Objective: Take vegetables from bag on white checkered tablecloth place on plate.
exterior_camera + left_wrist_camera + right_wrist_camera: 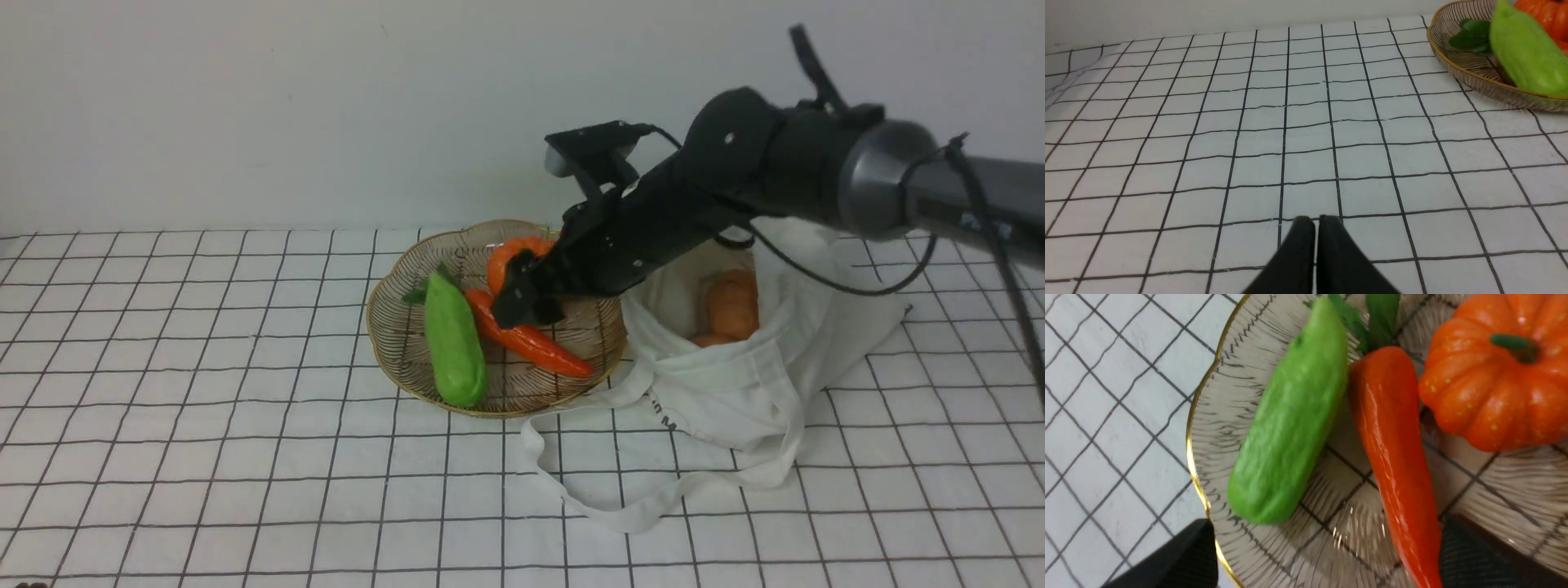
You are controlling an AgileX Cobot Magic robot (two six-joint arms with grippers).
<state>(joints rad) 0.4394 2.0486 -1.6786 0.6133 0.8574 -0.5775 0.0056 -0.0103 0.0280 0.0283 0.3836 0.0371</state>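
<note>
Front view: my right pincer (526, 304) hangs low over the middle of the plate (392, 347). It is just above the carrot (535, 343) and close by the pumpkin (510, 255) at the plate's 12 o'clock. I cannot tell its spread from here. The green gourd (453, 347) lies toward the plate's 9 o'clock. The bag (735, 392) slumps at the plate's 3 o'clock, right beside the rim, with potato lumps (731, 306) inside. Its straps (571, 482) trail toward 6 o'clock across the checked cloth (204, 408). If I swing to the bag at this height, I judge a finger could rake the carrot or pumpkin over the shallow rim, or shove the plate.

Left wrist view: my left pincer (1316, 222) is pinched narrow with nothing in it, over bare cloth well apart from the plate. It steadies nothing. The soft bag mouth could fold shut, and I might nip cloth along with a lump.

Right wrist view: my fingers (1180, 559) are spread wide and empty. The carrot's thin end lies between them, and one finger sits at the gold rim. Closing here could grab the carrot again or knock the rim. Gourd and carrot lie side by side with the pumpkin close by, so little floor is free. I think a round lump dropped here may roll off.
</note>
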